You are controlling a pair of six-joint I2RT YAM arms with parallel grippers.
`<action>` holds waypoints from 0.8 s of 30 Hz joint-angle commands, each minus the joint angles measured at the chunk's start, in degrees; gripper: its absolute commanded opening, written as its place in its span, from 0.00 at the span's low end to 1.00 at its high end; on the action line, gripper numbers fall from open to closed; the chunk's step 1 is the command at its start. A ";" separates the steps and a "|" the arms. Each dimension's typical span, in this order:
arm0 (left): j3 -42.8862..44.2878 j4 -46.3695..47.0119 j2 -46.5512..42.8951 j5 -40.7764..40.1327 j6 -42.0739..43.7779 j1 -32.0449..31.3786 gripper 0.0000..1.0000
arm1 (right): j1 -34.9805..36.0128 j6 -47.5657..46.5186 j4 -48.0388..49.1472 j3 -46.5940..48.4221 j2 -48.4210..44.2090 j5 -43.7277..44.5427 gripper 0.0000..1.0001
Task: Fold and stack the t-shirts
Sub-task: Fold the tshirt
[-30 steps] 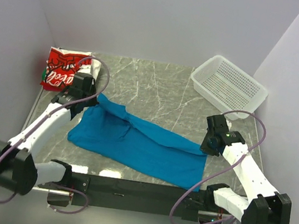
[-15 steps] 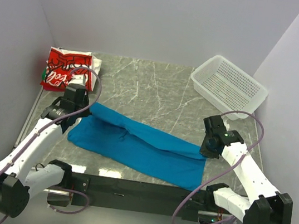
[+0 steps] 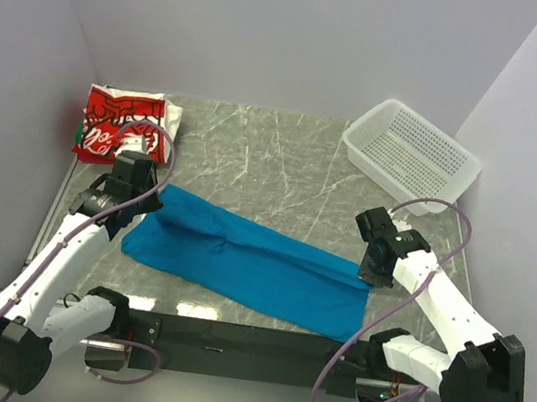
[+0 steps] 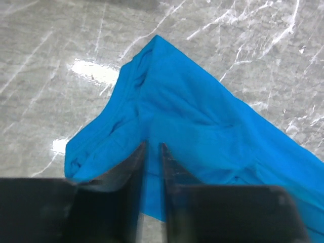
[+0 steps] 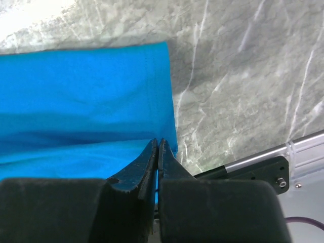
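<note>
The bright-blue cotton t-shirt (image 3: pixel 249 264) is folded once (stacking on the red-and-white folded t-shirt (image 3: pixel 113 122) remains); left gripper (image 4: pixel 152 147) stands slightly apart, right gripper (image 5: pixel 158 143) clamps its hem.

Top view: fingertips of the left gripper (image 4: pixel 152 148) and right gripper (image 5: pixel 158 143) are hidden under their own wrist housings. The blue t-shirt (image 3: pixel 249 264) is cut off at the right edge in the left wrist view and at the left edge in the right wrist view. Script on the red-and-white t-shirt (image 3: pixel 113 122) reads Coca-Cola.
</note>
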 commanded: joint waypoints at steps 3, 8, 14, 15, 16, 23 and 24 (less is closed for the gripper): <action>4.74 -3.93 -0.80 -4.36 -4.51 0.03 0.41 | 1.60 2.64 -3.96 3.03 1.77 3.79 0.03; 7.03 -8.15 -4.22 -6.13 -7.59 0.03 0.50 | 3.53 4.04 -8.00 3.13 0.55 0.99 0.26; 5.36 -4.12 -3.79 -0.25 -9.27 0.03 0.53 | 4.68 5.55 -10.12 4.26 -5.69 -0.60 0.57; 5.62 -3.07 -1.79 0.11 -9.18 0.03 0.54 | 4.76 5.20 -9.86 4.79 -5.44 -0.25 0.57; 6.40 -2.36 -0.55 0.46 -8.66 0.03 0.55 | 4.68 4.84 -9.33 5.84 -5.09 -0.16 0.57; 11.77 0.63 9.30 3.36 -4.61 0.03 0.63 | 4.85 0.01 1.99 8.74 3.87 -6.22 0.57; 12.12 0.90 11.40 4.23 -4.26 0.03 0.64 | 5.03 -0.25 2.88 9.10 4.67 -7.62 0.57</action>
